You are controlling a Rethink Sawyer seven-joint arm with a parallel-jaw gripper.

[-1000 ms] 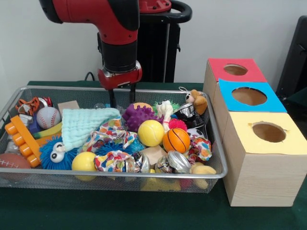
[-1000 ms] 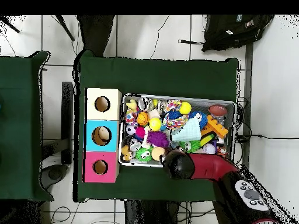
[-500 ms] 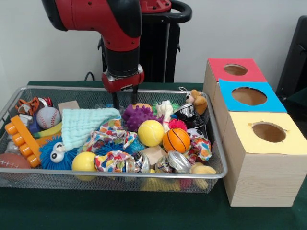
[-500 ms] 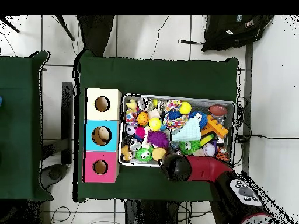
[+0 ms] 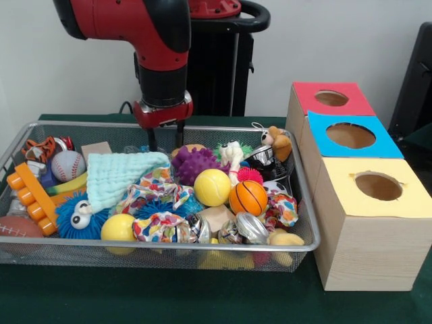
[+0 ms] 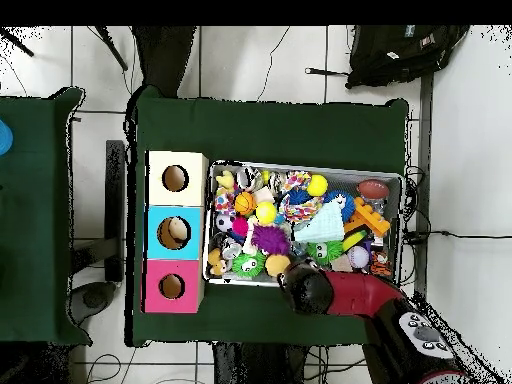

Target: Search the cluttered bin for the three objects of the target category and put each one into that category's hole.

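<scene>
Green tabletop point(image 5: 202, 304) carries two containers. Largest: the bin point(image 5: 162, 251), silver wire mesh, crammed with toys. Mint cloth point(image 5: 121, 174) at centre-left, purple spiky ball point(image 5: 194, 164) behind a yellow ball point(image 5: 212, 187), mini basketball point(image 5: 248, 198) just right of that, baseball point(image 5: 68, 165) and orange block toy point(image 5: 30, 194) at the left end, blue googly-eyed fuzzy toy point(image 5: 79, 214) near the front wall. A bit of clear plastic shows behind the cloth at the far wall, beside the fingers; cannot tell whether it is one of the bottles.

Wooden box point(image 5: 364, 250) stands just right of the bin: red, blue, yellow panels, a hole point(image 5: 350, 135) in each one.

Red arm point(image 5: 135, 27); end effector point(image 5: 163, 138) over the bin's far wall, its two fingers spread apart, nothing between them.

Against half a second ago: end effector has shifted left in the front view and sits a little lower. Bin contents unmoved.

Overhead view only: something pale lies inside the blue hole point(image 6: 174, 232); the arm's body covers the end effector there.
</scene>
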